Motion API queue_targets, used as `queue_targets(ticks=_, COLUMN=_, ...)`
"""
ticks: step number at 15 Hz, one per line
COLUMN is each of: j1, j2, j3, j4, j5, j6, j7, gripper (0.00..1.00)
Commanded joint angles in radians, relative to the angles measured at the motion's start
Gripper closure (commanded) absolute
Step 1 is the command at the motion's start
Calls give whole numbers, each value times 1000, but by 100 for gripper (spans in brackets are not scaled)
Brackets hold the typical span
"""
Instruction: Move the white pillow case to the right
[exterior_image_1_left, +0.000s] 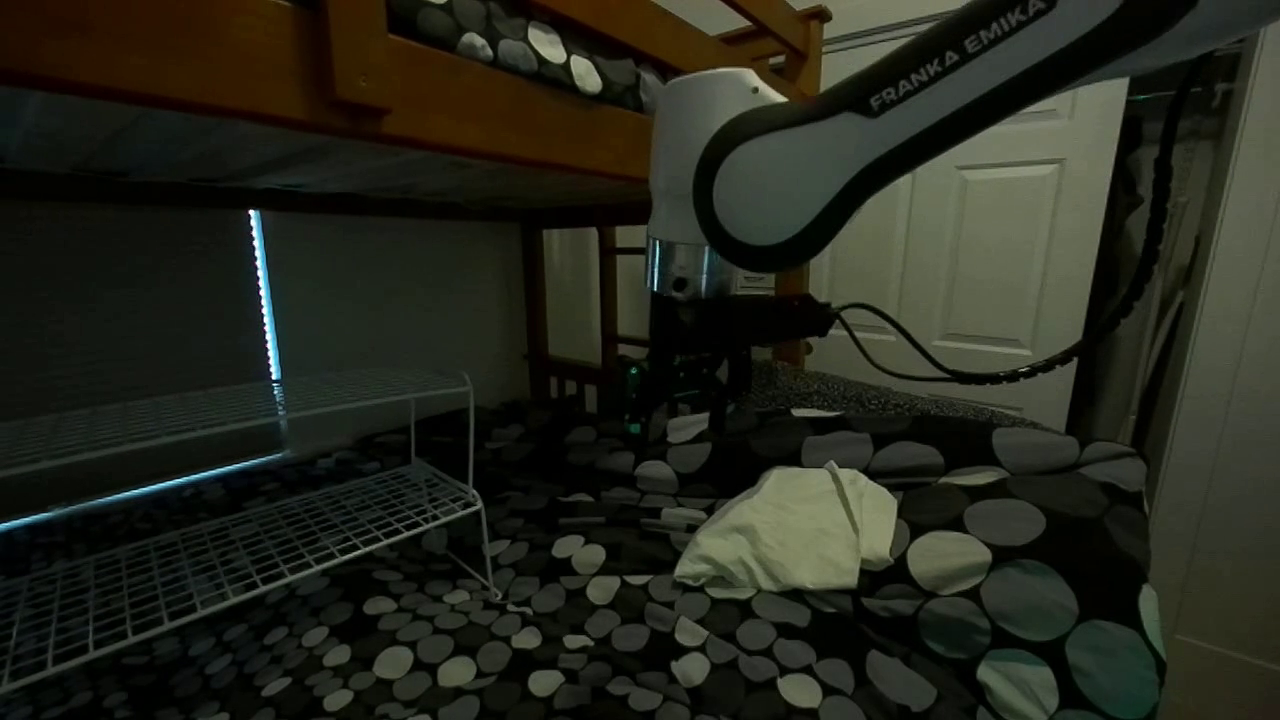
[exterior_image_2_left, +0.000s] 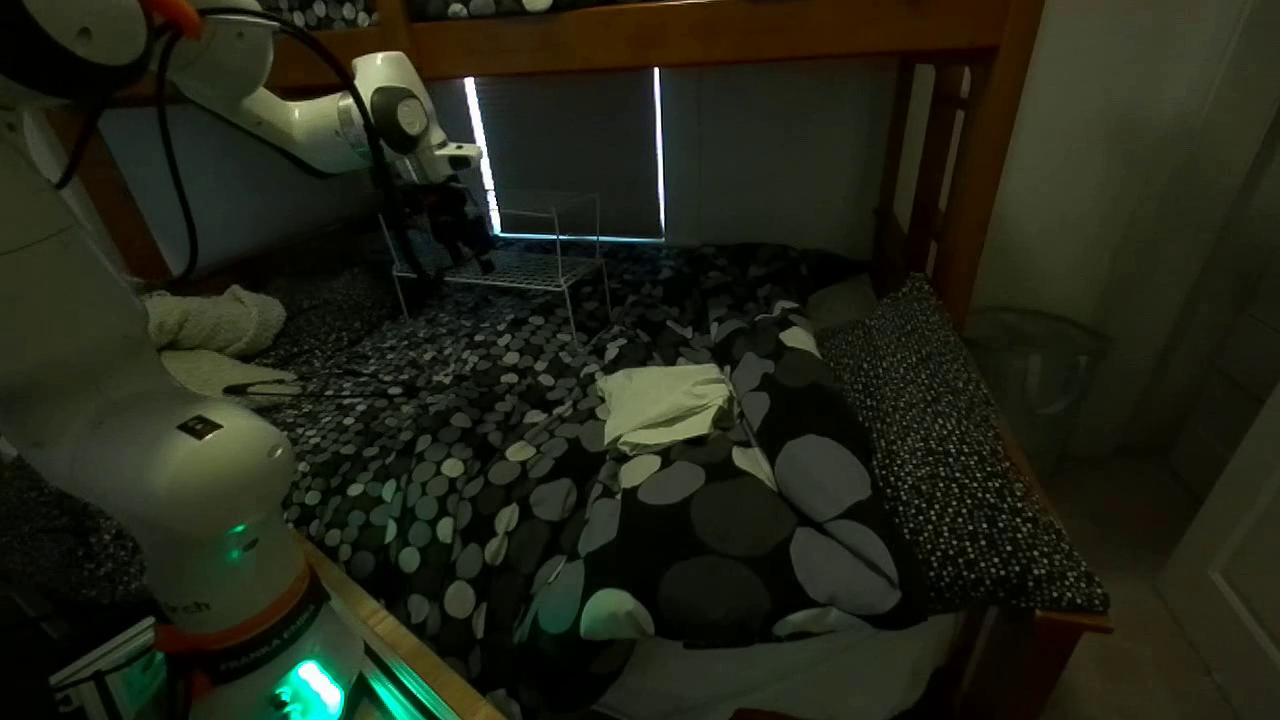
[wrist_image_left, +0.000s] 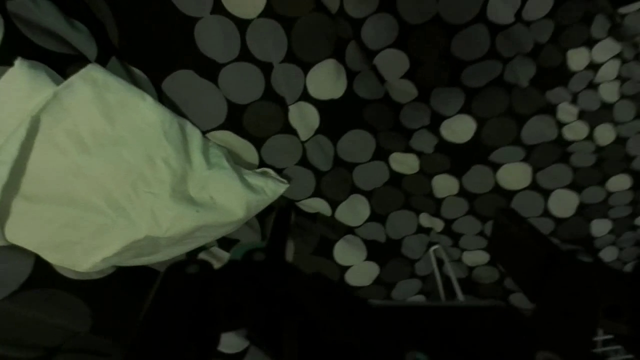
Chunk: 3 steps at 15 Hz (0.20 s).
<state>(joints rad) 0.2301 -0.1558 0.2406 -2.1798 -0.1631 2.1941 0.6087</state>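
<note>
1 white pillow case lay limp and wrinkled on the dark bedding, which carried a print of grey and white circles. It was positioned on the lower level of the wooden bunk bed, apart from the wire rack, a unit with 2 shelves. In an exterior view, a speckled pillow rested at the end of the bunk bed; a strip of bedding separated it from the white pillow case.

The gripper hung over the bedding, with its 2 fingers spread wide. In the wrist view, the white pillow case occupied the left side, and its pointed corner appeared just beside the tip of 1 finger by line of sight. In both exterior views, the gripper was located apart from the white pillow case and higher than it. Part of the wire rack was visible between the fingers in the wrist view.

The arm extended in front of a white panelled door in an exterior view. A green lamp was lit on the robot base. Room lighting was dim.
</note>
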Motion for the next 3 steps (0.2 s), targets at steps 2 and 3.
queue_targets(ticks=2, j1=-12, j2=-20, j3=22, j4=4, j5=39, j6=-10, j7=-83, gripper=0)
queue_targets(ticks=3, j1=-13, j2=-21, j3=23, j4=6, j5=38, j6=-10, j7=-81, gripper=0)
